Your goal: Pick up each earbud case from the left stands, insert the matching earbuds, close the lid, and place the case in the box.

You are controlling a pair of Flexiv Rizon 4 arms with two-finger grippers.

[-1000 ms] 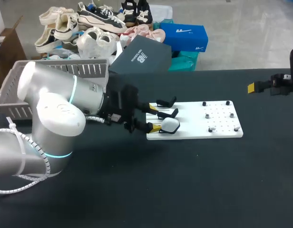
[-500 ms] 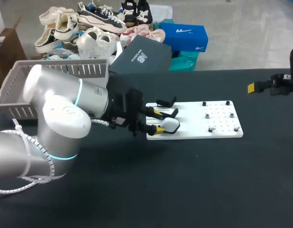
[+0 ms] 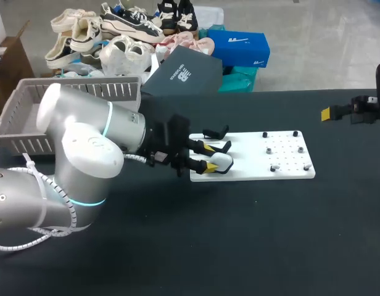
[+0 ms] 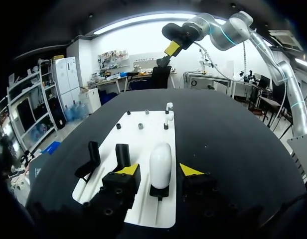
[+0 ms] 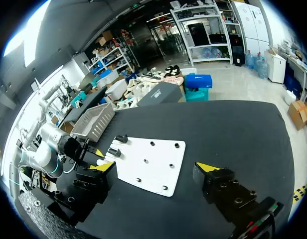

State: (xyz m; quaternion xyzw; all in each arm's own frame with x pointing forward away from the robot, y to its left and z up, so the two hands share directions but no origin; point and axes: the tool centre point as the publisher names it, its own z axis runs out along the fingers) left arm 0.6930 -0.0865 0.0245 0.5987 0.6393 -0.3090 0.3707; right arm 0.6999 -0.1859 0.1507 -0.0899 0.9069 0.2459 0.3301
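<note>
The white earbud case (image 4: 161, 162) is flanked by the left gripper (image 3: 204, 157) — fingers apart, not touching (right gripper (image 5: 156, 168) likewise spread, far off).

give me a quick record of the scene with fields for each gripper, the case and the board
left gripper: open, fingers either side of the earbud case, gaps showing
right gripper: open, empty, far right of the table
earbud case: white, on its stand
white board: two empty black stands beside the case
grey basket: table's far left
</note>
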